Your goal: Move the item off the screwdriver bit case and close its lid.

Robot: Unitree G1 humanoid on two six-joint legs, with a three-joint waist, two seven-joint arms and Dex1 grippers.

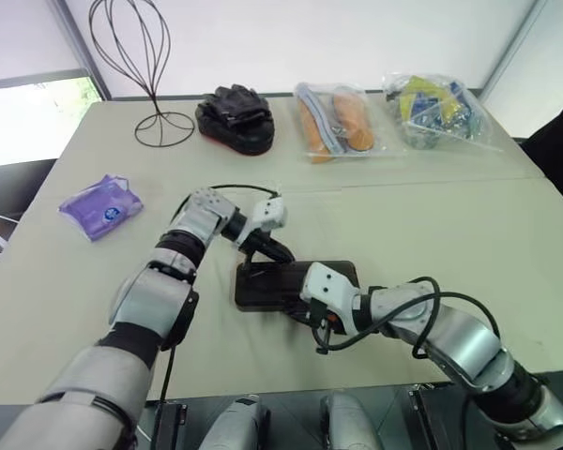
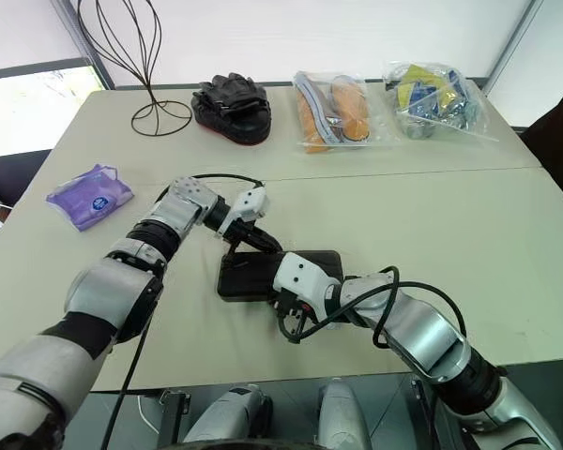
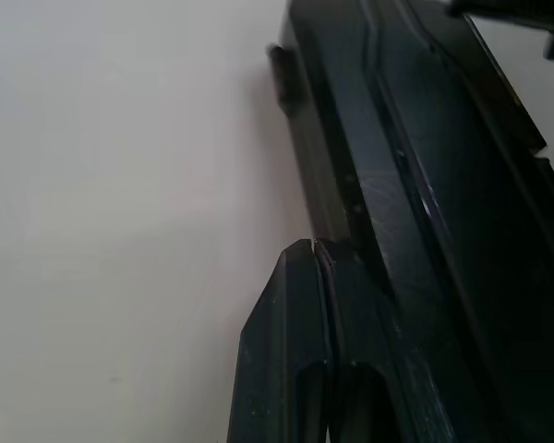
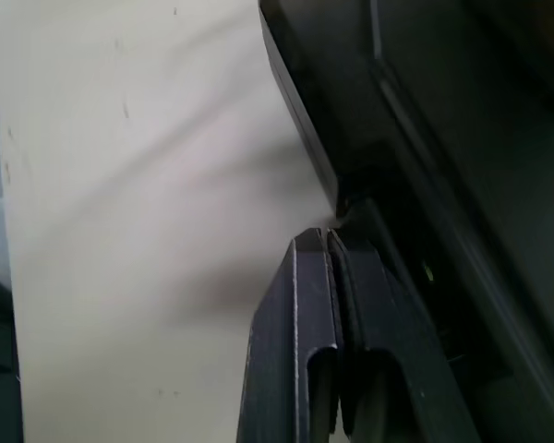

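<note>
The black screwdriver bit case (image 1: 272, 284) lies flat near the table's front edge, with its lid down as far as I can see and nothing on top of it. My left gripper (image 1: 280, 253) is at the case's far edge with its fingers (image 3: 295, 305) shut together, tips against the case (image 3: 415, 185). My right gripper (image 1: 296, 309) is at the case's near edge. Its fingers (image 4: 300, 305) are also pressed shut, tips touching the rim of the case (image 4: 425, 120).
A purple tissue pack (image 1: 100, 206) lies at the left. Along the back stand a wire stand (image 1: 141, 56), black gloves (image 1: 235, 117), a clear bag of orange items (image 1: 335, 120) and a bag of yellow and blue items (image 1: 436, 108).
</note>
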